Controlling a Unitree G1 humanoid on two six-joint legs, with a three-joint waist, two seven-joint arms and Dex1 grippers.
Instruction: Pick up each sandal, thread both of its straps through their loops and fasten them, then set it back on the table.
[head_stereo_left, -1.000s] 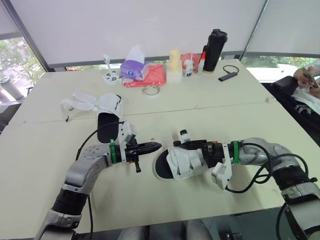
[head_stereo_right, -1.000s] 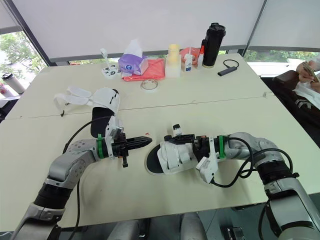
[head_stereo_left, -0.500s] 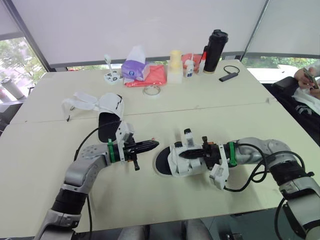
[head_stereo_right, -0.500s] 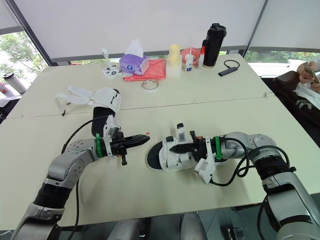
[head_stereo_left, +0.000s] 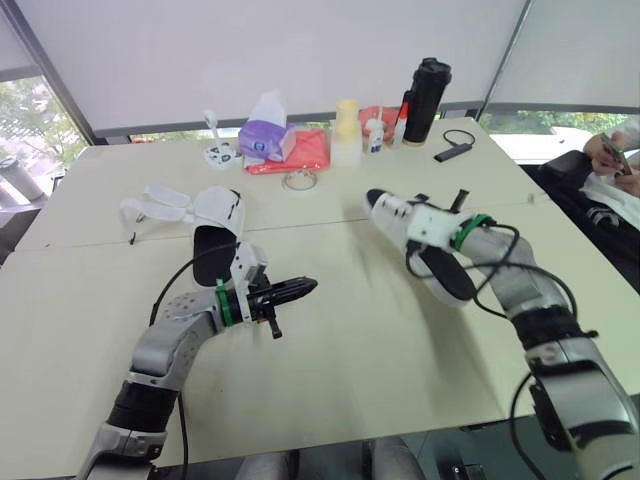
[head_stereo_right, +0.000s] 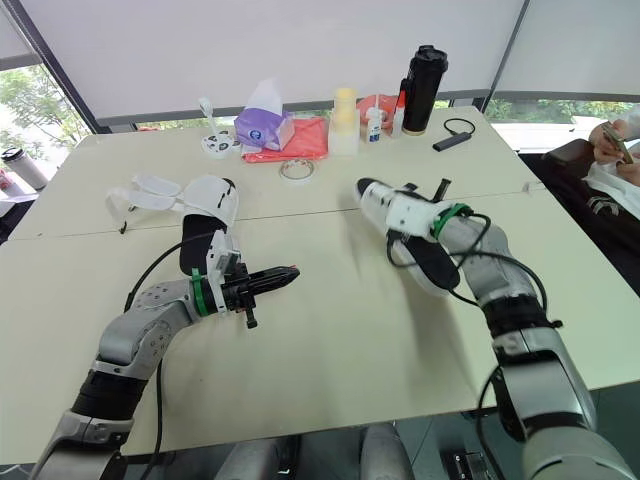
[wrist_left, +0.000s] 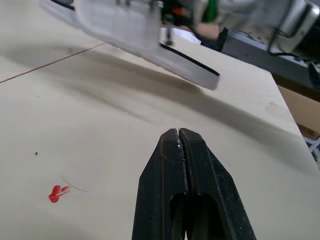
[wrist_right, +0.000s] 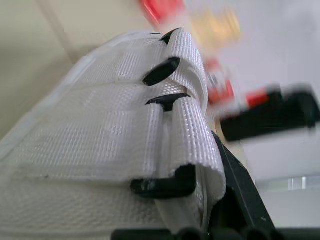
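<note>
One white sandal with a black sole hangs tilted in the air over the right half of the table. My right gripper is shut on its white mesh strap, and the sandal mostly hides it. In the left wrist view the lifted sandal hovers above the tabletop. The second sandal lies on the table at the left, straps loose and spread out. My left gripper is shut and holds nothing, low over the table between the two sandals.
Along the far edge stand a purple tissue pack, a red cloth, a tape roll, a yellow cup stack, a black bottle and a black cable. A person sits at the far right.
My right gripper went from open to shut on the sandal's strap, then lifted the sandal off the table, up and away to the right. The left gripper has barely moved.
</note>
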